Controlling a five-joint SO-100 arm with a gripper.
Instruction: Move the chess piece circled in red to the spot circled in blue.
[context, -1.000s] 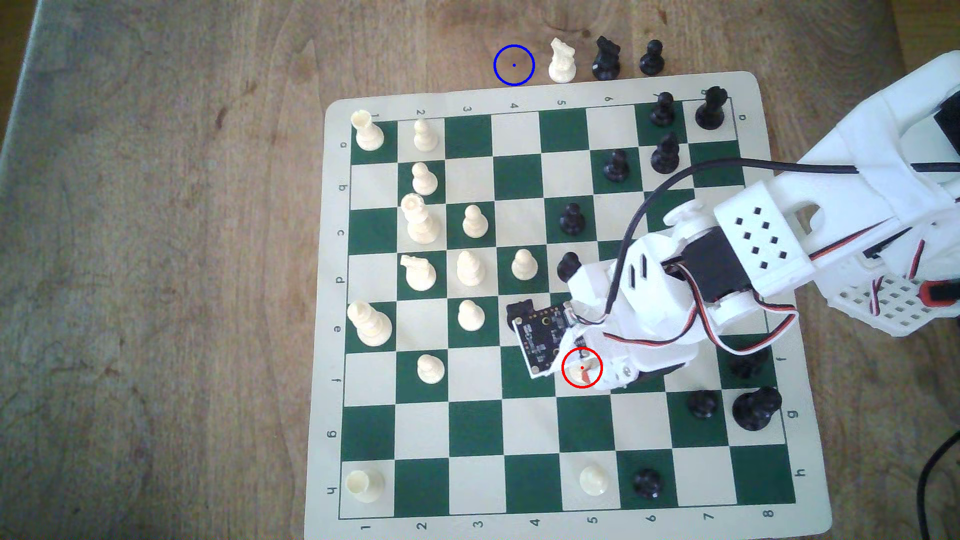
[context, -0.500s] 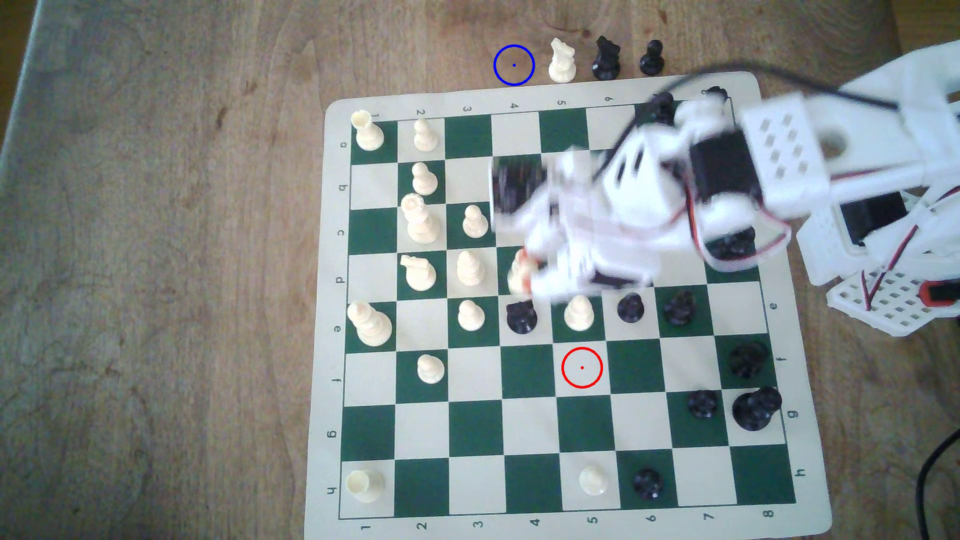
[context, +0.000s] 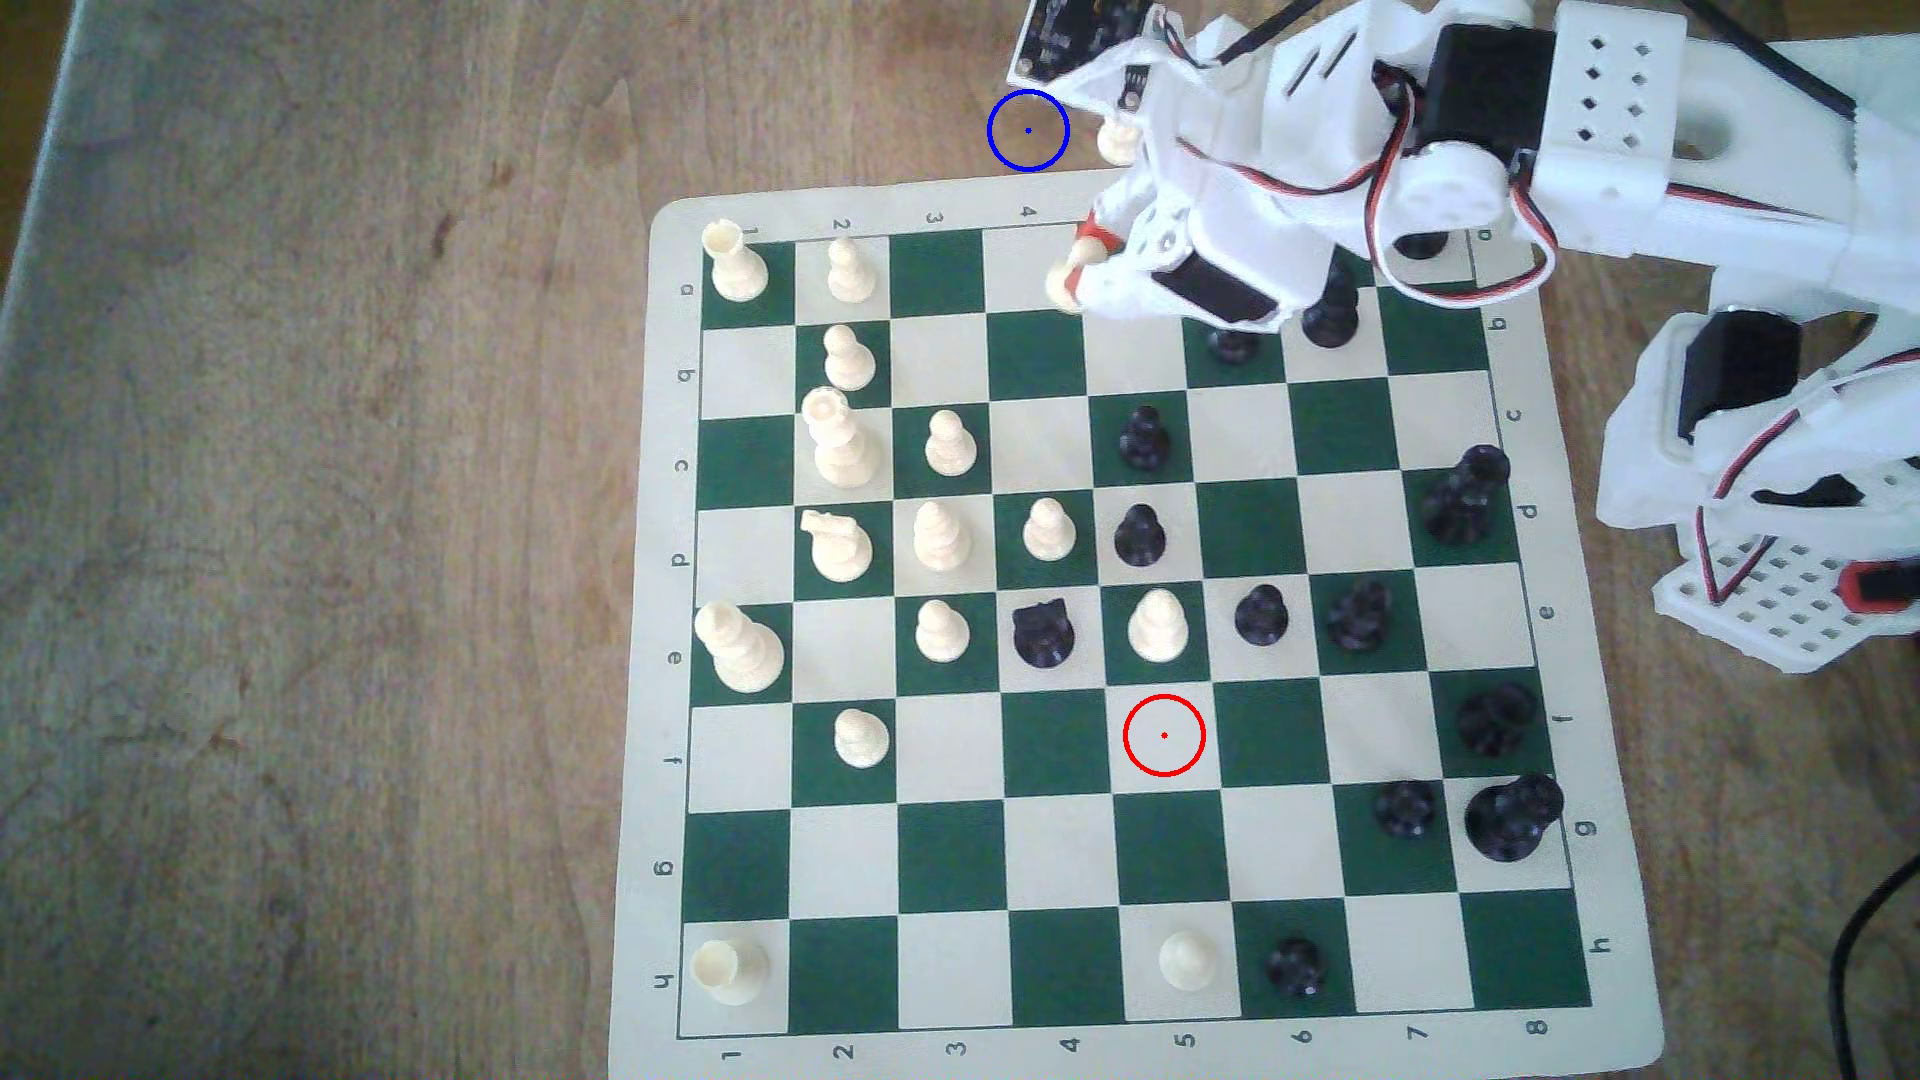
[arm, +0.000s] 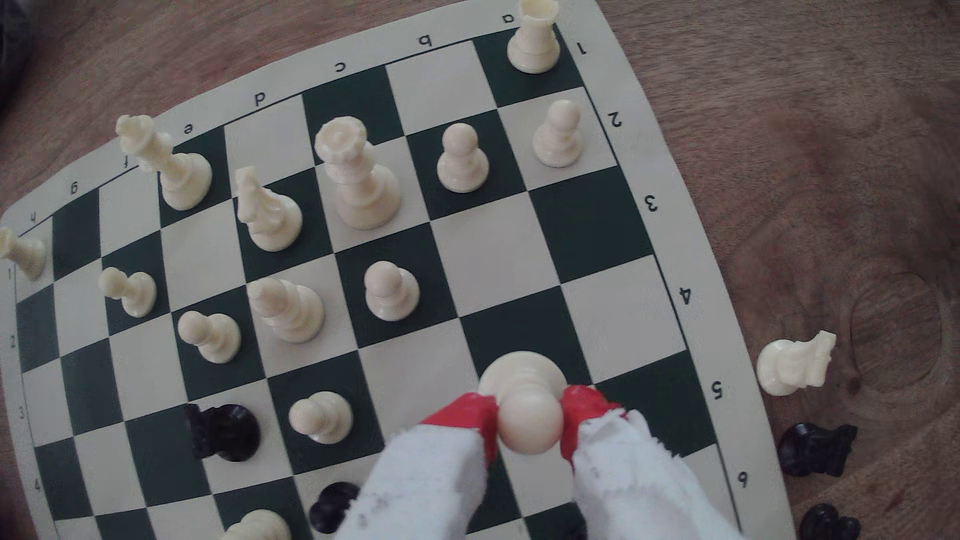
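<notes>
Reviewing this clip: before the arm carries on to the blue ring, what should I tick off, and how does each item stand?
1. Grip: the gripper has its red-tipped fingers pressed on both sides of the small cream-white plastic pawn at its ball head. Ok.
2. Pawn lifted: in the wrist view it appears clear of the green-and-cream chessboard. Ok.
3. Source: the red ring has no piece in it. Ok.
4. Target: the thin blue ring lies on bare wood. Ok.
5. Pawn over target: not ok; it hangs above the board's edge squares.
6. Neighbour: the cream horse-headed knight stands beside the ring; clearance cannot tell.
</notes>
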